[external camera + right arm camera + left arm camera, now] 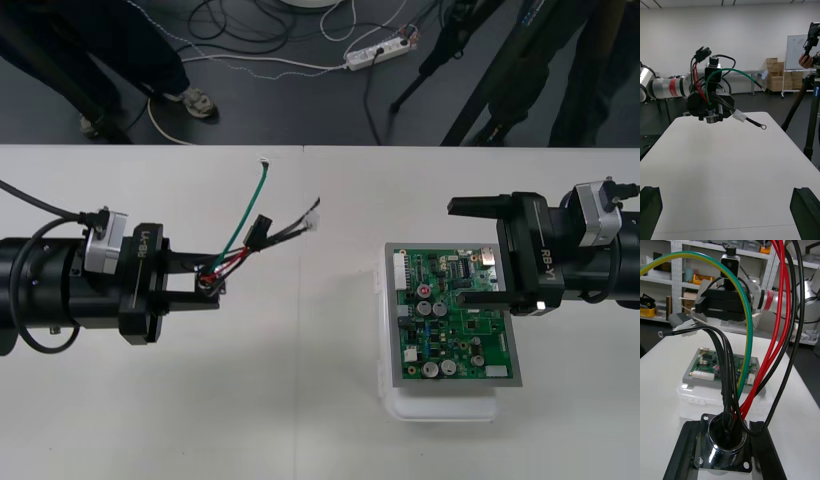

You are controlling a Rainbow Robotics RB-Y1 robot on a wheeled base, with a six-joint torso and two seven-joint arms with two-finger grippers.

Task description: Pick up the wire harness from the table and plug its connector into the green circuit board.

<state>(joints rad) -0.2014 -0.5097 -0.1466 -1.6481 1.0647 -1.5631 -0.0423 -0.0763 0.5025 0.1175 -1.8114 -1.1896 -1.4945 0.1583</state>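
The left claw [212,286] is clamped on the wire harness [243,248], over the left half of the table [300,430]. It grips the round metal socket [724,444] by its flange. From there the red, black and green wires fan out toward the far edge and the middle of the table. The small black plug [262,227] sits free at their end, with nothing gripping it. The green circuit board [450,330] rests on its white base [440,405] toward the right edge, well apart from the harness. The right claw [457,252] hovers over the board's far side, spread wide and holding nothing.

The plug is not in the board, so the step in hand looks like bringing the 2 together. Since the left claw holds the socket end, the plug is held up only by its wires. The right claw would do well to take it just behind its body, square it to the board's header, and keep the loose green wire off the components.

The left wrist view shows the grip itself, with the flange square between the 2 fingers [679,455], which the front view leaves as a tangle. The right wrist view shows the harness held clear above the table with the plug uppermost. The front view lays out the gap from harness to board.
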